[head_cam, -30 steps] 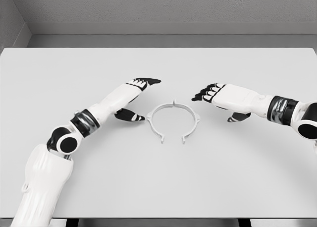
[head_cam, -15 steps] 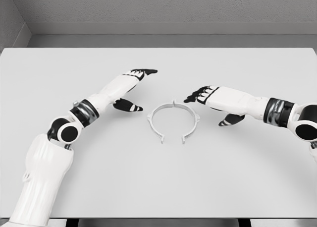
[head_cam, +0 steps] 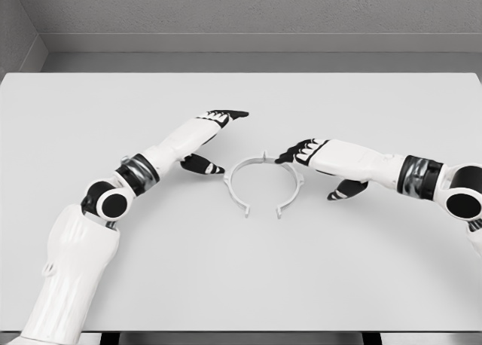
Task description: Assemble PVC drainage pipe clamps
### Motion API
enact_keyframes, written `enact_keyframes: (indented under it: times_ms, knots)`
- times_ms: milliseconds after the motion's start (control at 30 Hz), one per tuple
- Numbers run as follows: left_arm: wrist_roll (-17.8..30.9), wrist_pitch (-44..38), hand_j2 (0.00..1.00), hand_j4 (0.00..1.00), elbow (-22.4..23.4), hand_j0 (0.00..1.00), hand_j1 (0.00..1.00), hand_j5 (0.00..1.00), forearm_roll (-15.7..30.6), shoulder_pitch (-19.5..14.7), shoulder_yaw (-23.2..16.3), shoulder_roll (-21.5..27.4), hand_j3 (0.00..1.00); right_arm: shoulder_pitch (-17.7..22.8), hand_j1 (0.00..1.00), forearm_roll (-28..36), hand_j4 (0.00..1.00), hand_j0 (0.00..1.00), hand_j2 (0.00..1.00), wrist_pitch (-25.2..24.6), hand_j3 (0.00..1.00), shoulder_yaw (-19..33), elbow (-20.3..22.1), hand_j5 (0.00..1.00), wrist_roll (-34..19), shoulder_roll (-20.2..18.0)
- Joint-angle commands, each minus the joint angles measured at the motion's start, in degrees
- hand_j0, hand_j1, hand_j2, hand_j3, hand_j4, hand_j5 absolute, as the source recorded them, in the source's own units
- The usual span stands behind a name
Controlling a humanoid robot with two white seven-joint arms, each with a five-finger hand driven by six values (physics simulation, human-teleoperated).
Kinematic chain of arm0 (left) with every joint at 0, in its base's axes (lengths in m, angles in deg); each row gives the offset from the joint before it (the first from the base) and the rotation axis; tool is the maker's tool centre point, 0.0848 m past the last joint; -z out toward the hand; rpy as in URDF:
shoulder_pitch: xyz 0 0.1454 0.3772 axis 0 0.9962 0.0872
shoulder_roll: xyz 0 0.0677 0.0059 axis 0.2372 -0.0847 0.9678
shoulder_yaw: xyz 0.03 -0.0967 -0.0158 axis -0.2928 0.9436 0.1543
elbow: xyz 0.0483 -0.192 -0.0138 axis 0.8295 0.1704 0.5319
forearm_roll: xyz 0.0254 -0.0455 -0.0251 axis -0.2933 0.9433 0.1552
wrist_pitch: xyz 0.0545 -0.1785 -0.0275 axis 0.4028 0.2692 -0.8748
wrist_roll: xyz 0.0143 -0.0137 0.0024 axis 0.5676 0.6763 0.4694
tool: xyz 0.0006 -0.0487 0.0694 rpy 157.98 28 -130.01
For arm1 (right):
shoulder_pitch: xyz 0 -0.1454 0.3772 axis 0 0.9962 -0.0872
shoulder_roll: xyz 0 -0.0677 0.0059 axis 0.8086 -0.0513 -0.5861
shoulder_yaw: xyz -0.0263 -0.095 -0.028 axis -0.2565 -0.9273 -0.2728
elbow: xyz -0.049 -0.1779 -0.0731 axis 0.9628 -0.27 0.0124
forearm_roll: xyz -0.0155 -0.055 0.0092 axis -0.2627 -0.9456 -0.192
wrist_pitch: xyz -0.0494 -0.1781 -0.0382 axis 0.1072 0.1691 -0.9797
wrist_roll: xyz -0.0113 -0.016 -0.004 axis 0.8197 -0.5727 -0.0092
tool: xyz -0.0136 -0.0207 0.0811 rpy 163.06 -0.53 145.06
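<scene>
A white C-shaped pipe clamp [head_cam: 264,185] lies flat on the white table [head_cam: 241,270], its gap facing the near edge. My left hand [head_cam: 213,138] hovers just left of the clamp, fingers stretched out and thumb pointing at the ring's left side, holding nothing. My right hand [head_cam: 316,164] reaches in from the right; its dark fingertips [head_cam: 290,154] sit over the ring's upper right rim, thumb spread below. Whether they touch the ring cannot be told.
The table's far edge is separated from a grey wall [head_cam: 241,13] by a strip of floor. The table's near edge runs along the bottom of the view.
The right hand has slid left until its fingertips overlap the clamp's rim. The left hand drew away up and left, then came back closer. The clamp has not moved.
</scene>
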Motion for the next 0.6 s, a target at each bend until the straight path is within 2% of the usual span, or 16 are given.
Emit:
enact_keyframes:
  times_ms: [0, 333, 567]
  knots:
    - [-0.03, -0.07, 1.0, 1.0, -0.02, 1.0, 1.0, 1.0, 0.24, 0.0, 0.01, -0.11, 1.0, 0.0, 1.0, 0.4, 1.0, 1.0, 1.0, -0.1, 1.0, 0.32, -0.06, 1.0, 0.11, -0.47]
    - [-0.03, -0.15, 1.0, 1.0, -0.02, 1.0, 1.0, 1.0, 0.15, 0.17, -0.07, -0.2, 1.0, -0.62, 1.0, -0.21, 1.0, 1.0, 1.0, 0.16, 1.0, 3.05, -0.14, 1.0, 0.2, -7.42]
    - [-0.03, -0.07, 1.0, 1.0, -0.73, 1.0, 1.0, 1.0, -0.29, 0.7, -0.69, -0.72, 1.0, -1.41, 1.0, 0.31, 1.0, 1.0, 1.0, -0.02, 1.0, 2.96, -0.14, 1.0, 0.2, -7.86]
